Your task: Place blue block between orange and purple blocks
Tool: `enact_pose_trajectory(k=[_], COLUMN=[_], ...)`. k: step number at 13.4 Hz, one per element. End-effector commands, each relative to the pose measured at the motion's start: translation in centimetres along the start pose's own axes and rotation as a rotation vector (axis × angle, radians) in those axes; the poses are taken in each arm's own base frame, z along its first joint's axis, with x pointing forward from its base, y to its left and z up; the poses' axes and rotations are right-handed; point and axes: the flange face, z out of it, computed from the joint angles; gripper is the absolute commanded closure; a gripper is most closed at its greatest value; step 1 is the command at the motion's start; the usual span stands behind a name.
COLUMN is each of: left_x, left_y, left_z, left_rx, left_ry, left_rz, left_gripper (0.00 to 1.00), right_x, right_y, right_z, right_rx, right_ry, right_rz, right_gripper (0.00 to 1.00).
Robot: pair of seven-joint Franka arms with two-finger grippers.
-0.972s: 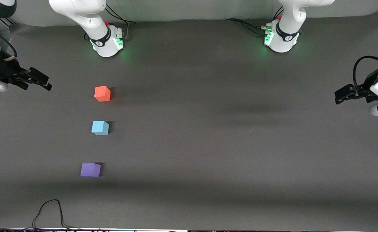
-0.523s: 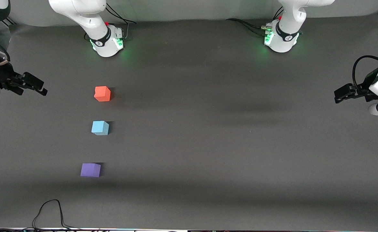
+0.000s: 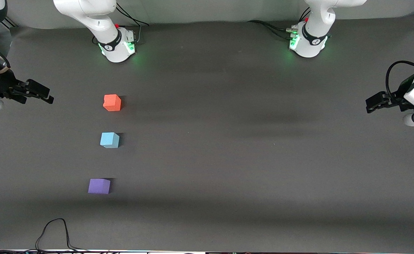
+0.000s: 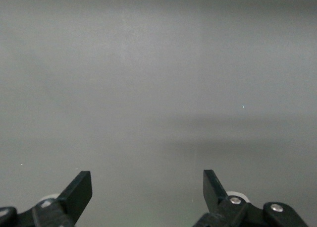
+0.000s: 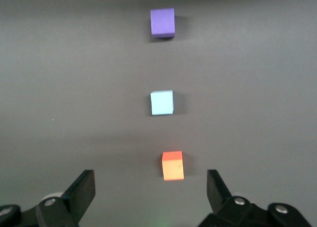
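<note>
Since the blue block (image 3: 109, 140) already sits between the orange block (image 3: 112, 102) and purple block (image 3: 99, 186), the right end effector (image 3: 41, 94) and left end effector (image 3: 375, 103) hang spread wide and empty over the bench (image 3: 249, 162) ends.

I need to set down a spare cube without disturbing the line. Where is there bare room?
Bare mat runs from the three-cube line toward the left arm's end, up to the open left gripper. Tightest are the gaps between orange block, blue block and purple block. The open right gripper hangs at its table end.
</note>
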Motion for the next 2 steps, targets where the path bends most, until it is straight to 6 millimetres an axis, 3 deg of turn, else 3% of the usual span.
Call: enact_pose_trajectory(k=[1,2], left_x=[-0.5,-0.5], left_y=[-0.16,-0.16], left_z=[-0.77,-0.7], left_rx=[-0.004,-0.004], left_ry=[-0.001,-0.002], left_rz=[0.017,0.017], left_gripper=[0.0,0.0], right_x=[0.93,0.92], right_y=[0.12,0.03], right_z=[-0.16,-0.15], right_rx=[0.006,0.006], right_ry=[-0.031,-0.032], right_rz=[-0.019,-0.02], right_gripper=[0.0,0.0])
